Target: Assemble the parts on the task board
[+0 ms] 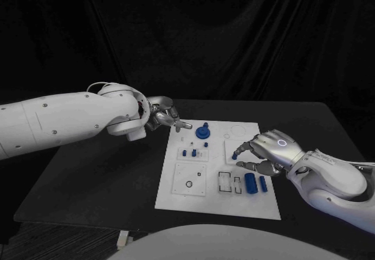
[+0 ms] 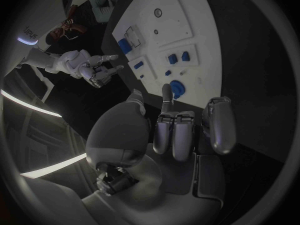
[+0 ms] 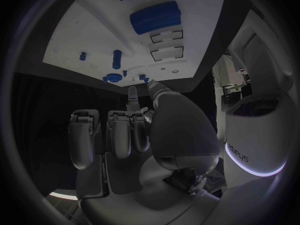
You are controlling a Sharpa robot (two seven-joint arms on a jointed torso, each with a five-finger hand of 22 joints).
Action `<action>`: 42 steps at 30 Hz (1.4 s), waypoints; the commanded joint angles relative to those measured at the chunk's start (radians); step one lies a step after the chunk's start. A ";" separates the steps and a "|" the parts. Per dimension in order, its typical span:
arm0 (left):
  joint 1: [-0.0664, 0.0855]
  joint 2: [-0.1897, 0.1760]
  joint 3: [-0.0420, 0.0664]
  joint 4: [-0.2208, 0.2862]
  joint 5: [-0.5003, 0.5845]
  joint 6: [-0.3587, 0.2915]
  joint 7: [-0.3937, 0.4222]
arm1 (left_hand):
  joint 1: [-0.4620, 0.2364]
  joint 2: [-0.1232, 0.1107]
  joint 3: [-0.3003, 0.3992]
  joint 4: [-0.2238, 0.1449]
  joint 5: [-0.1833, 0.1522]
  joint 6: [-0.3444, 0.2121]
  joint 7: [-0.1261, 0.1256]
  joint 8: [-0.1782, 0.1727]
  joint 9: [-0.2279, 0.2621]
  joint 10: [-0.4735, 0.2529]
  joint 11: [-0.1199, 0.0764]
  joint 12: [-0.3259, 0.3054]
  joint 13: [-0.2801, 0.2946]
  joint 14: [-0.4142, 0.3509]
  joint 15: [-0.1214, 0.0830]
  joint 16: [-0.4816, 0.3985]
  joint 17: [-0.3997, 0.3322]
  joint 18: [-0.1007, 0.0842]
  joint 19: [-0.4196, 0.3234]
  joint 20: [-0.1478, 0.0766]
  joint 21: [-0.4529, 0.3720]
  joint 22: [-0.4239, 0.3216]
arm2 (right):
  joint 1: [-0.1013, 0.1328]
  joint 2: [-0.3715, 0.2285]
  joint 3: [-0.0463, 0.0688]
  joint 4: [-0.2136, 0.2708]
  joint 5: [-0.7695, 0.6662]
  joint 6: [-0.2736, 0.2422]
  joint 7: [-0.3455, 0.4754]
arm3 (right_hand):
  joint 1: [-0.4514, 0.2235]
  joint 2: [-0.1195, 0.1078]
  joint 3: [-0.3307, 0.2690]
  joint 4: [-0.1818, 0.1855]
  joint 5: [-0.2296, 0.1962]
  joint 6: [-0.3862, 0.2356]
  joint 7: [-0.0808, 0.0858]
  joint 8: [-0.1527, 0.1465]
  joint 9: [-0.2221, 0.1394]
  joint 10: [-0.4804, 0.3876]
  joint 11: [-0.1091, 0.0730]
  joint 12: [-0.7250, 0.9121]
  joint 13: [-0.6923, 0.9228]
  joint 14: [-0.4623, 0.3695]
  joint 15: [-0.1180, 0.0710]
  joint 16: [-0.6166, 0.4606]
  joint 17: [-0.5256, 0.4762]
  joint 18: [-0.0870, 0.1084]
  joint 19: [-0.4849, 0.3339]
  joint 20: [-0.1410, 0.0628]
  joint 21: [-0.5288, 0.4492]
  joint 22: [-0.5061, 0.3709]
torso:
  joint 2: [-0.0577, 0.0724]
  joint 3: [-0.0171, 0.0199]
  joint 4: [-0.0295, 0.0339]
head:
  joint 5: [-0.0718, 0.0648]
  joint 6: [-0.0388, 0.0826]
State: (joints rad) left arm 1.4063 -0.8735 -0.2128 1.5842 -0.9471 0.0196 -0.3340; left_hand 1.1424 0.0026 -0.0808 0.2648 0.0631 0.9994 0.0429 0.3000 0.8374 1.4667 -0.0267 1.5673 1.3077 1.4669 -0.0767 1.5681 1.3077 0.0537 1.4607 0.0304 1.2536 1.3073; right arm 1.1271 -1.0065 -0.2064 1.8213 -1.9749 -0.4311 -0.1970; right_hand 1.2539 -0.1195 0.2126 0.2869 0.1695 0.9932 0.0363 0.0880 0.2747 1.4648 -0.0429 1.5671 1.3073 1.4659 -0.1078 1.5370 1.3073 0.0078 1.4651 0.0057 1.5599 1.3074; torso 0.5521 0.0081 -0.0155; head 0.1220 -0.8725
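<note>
Roughly midway, I'd judge. On the task board [image 1: 176,203] a round blue knob [image 1: 203,132] stands near the far edge, with small blue pegs [image 1: 189,153] standing in a block just nearer me. A blue cylinder [image 1: 251,183] and a blue bar [image 1: 263,184] lie loose toward the board's right edge, beside two empty rectangular slots [image 1: 231,182], so I reckon those seats are left to fill.

My left hand [image 1: 162,116] hangs at the board's far left corner, holding nothing. My right hand [image 1: 270,153] hovers over the board's right side, a small blue peg [image 1: 235,155] near its fingertips, the other fingers loosely curled.

The left wrist view shows one finger [image 2: 166,96] stretched toward the knob [image 2: 177,89], the rest curled. The right wrist view shows the cylinder [image 3: 155,17] and slots [image 3: 166,44] plainly.
</note>
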 commanded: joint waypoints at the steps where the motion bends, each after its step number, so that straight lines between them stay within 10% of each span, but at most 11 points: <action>1: 0.016 -0.006 0.001 0.012 0.021 -0.127 0.211 | 0.069 0.022 0.012 -0.017 0.041 -0.033 0.010 -0.011 -0.008 0.104 0.007 0.004 0.263 0.104 0.005 0.003 0.263 0.012 -0.016 0.005 -0.041 0.176 | -0.001 -0.005 0.001 0.003 -0.004 -0.025 -0.005 | 0.009 0.000 0.003 0.000 0.003 0.004 0.002 -0.003 -0.001 0.106 -0.001 0.004 0.264 0.090 -0.005 -0.005 0.187 -0.004 0.098 -0.004 -0.003 0.258 | 0.000 -0.0001 -0.0010 | -0.001 0.000; 3: 0.021 -0.003 0.001 0.007 0.022 -0.147 0.270 | 0.171 0.033 0.011 -0.019 0.113 -0.087 0.045 -0.042 -0.050 -0.091 0.046 -0.271 0.120 -0.044 0.048 -0.238 0.124 0.037 -0.137 0.033 -0.236 0.132 | -0.001 -0.006 0.001 0.003 -0.004 -0.026 -0.005 | 0.009 0.000 0.002 0.001 0.002 0.004 0.002 -0.003 -0.001 0.106 -0.001 0.004 0.264 0.091 -0.005 -0.004 0.187 -0.004 0.098 -0.004 -0.002 0.259 | -0.001 0.0003 -0.0009 | 0.001 0.000; 6: 0.025 0.011 0.001 -0.009 0.019 -0.158 0.339 | 0.242 0.037 0.009 -0.012 0.133 -0.097 0.059 -0.052 -0.080 -0.280 0.066 -0.486 0.005 -0.216 0.075 -0.434 0.005 0.055 -0.247 0.046 -0.374 0.100 | -0.001 -0.007 0.001 0.003 -0.004 -0.028 -0.003 | 0.009 0.000 0.002 0.001 0.002 0.004 0.002 -0.003 -0.001 0.106 -0.001 0.004 0.264 0.091 -0.005 -0.004 0.187 -0.004 0.098 -0.004 -0.002 0.259 | 0.000 0.0003 -0.0018 | 0.001 0.000; 7: 0.026 0.020 0.000 -0.019 0.012 -0.155 0.360 | 0.285 0.035 0.016 -0.011 0.129 -0.106 0.070 -0.064 -0.099 -0.546 0.088 -0.784 -0.151 -0.458 0.093 -0.685 -0.138 0.072 -0.388 0.060 -0.571 0.056 | -0.001 -0.007 0.001 0.003 -0.004 -0.030 -0.002 | 0.008 0.000 0.002 0.001 0.002 0.004 0.002 -0.003 -0.001 0.106 -0.001 0.004 0.264 0.091 -0.005 -0.004 0.187 -0.004 0.098 -0.004 -0.002 0.259 | -0.001 0.0002 -0.0015 | 0.002 0.000; 8: 0.026 0.028 0.000 -0.026 0.004 -0.153 0.375 | 0.323 0.034 0.021 0.003 0.119 -0.113 0.090 -0.080 -0.129 -0.634 0.116 -0.895 -0.232 -0.584 0.126 -0.788 -0.206 0.073 -0.514 0.075 -0.700 0.029 | -0.001 -0.007 0.001 0.003 -0.004 -0.032 -0.001 | 0.008 -0.001 0.002 0.001 0.002 0.005 0.002 -0.002 -0.001 0.106 -0.001 0.004 0.264 0.091 -0.005 -0.004 0.187 -0.004 0.098 -0.004 -0.003 0.258 | -0.001 0.0002 -0.0018 | 0.002 0.000; 10: 0.024 0.049 0.000 -0.047 -0.023 -0.150 0.407 | 0.380 0.031 0.030 0.023 0.106 -0.109 0.107 -0.103 -0.188 -0.672 0.143 -1.033 -0.388 -0.640 0.159 -0.852 -0.299 0.064 -0.575 0.087 -0.704 0.028 | -0.001 -0.006 0.001 0.002 -0.004 -0.038 0.003 | 0.008 -0.001 0.002 0.001 0.002 0.005 0.002 -0.002 -0.001 0.106 -0.001 0.004 0.264 0.091 -0.005 -0.004 0.187 -0.004 0.098 -0.004 -0.003 0.258 | -0.001 0.0002 -0.0011 | 0.002 0.000; 13: 0.010 0.080 0.000 -0.079 -0.100 -0.166 0.452 | 0.430 0.025 0.050 0.026 0.106 -0.088 0.117 -0.143 -0.280 -0.674 0.153 -1.176 -0.589 -0.563 0.144 -0.846 -0.397 0.069 -0.532 0.099 -0.640 0.033 | -0.001 -0.005 0.001 0.002 -0.004 -0.046 0.007 | 0.007 0.000 0.002 0.002 0.002 0.006 0.002 -0.002 -0.001 0.106 -0.001 0.004 0.264 0.091 -0.005 -0.003 0.189 -0.004 0.099 -0.004 -0.001 0.259 | -0.001 0.0003 0.0001 | 0.000 0.000; 18: -0.023 0.129 0.000 -0.131 -0.301 -0.203 0.507 | 0.480 -0.013 0.095 0.009 0.100 -0.073 0.085 -0.199 -0.382 -0.691 0.116 -1.302 -0.800 -0.240 0.073 -0.758 -0.491 0.057 -0.184 0.073 -0.229 0.117 | -0.001 -0.004 0.001 0.001 -0.004 -0.048 0.009 | 0.007 0.000 0.002 0.002 0.002 0.006 0.002 -0.002 -0.001 0.106 -0.001 0.004 0.264 0.091 -0.005 -0.003 0.189 -0.004 0.099 -0.004 -0.001 0.259 | 0.001 0.0004 0.0002 | -0.007 0.000; 21: -0.043 0.150 0.000 -0.154 -0.414 -0.212 0.526 | 0.479 -0.034 0.123 0.004 0.094 -0.098 0.063 -0.237 -0.443 -0.678 0.098 -1.322 -0.883 -0.095 0.054 -0.512 -0.292 0.050 -0.143 0.059 -0.205 0.119 | -0.001 -0.006 0.001 0.001 -0.004 -0.049 0.009 | 0.007 0.000 0.002 0.002 0.002 0.008 0.001 -0.001 -0.001 0.106 -0.001 0.004 0.264 0.091 -0.005 -0.004 0.188 -0.005 0.099 -0.003 -0.001 0.259 | 0.002 0.0001 -0.0008 | -0.008 0.000; 30: -0.098 0.205 0.000 -0.220 -0.636 -0.210 0.560 | 0.451 -0.076 0.211 -0.025 0.083 -0.073 0.040 -0.231 -0.561 -0.633 0.073 -1.339 -1.055 0.020 0.028 -0.235 -0.054 0.025 -0.043 0.035 -0.089 0.154 | -0.001 -0.004 0.000 0.001 -0.004 -0.048 0.010 | 0.007 0.000 0.002 0.002 0.002 0.008 0.001 0.000 0.000 0.106 -0.001 0.004 0.264 0.091 -0.005 -0.003 0.188 -0.005 0.099 -0.003 -0.001 0.259 | 0.003 -0.0009 -0.0009 | -0.004 0.000; 42: -0.127 0.257 0.000 -0.280 -0.727 -0.236 0.580 | 0.426 -0.119 0.347 -0.074 0.093 -0.045 0.046 -0.233 -0.629 -0.572 0.074 -1.359 -1.168 0.046 0.025 -0.169 -0.005 0.012 0.002 0.027 -0.019 0.176 | -0.002 0.000 0.000 0.000 -0.004 -0.040 0.009 | 0.007 -0.001 0.002 0.002 0.002 0.009 0.001 0.000 0.000 0.106 -0.001 0.004 0.264 0.091 -0.005 -0.004 0.188 -0.005 0.099 -0.003 0.000 0.259 | 0.001 -0.0002 0.0008 | -0.005 0.000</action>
State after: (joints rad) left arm 1.2812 -0.6205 -0.2140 1.3073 -1.6220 -0.1939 0.2156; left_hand 1.5680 -0.1098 0.2567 0.1951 0.1529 0.9482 0.0884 0.0657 0.2114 0.8879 0.0449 0.2118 0.1462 1.4638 -0.0480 1.3939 1.3050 0.0836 1.4554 0.0571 1.2310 1.3077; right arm 1.1271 -1.0070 -0.2063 1.8204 -1.9749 -0.4614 -0.1906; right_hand 1.2540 -0.1195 0.2126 0.2869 0.1695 0.9932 0.0362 0.0881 0.2750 1.4648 -0.0429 1.5671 1.3078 1.4660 -0.1078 1.5370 1.3073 0.0078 1.4651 0.0057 1.5599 1.3079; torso 0.5534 0.0076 -0.0149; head 0.1155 -0.8725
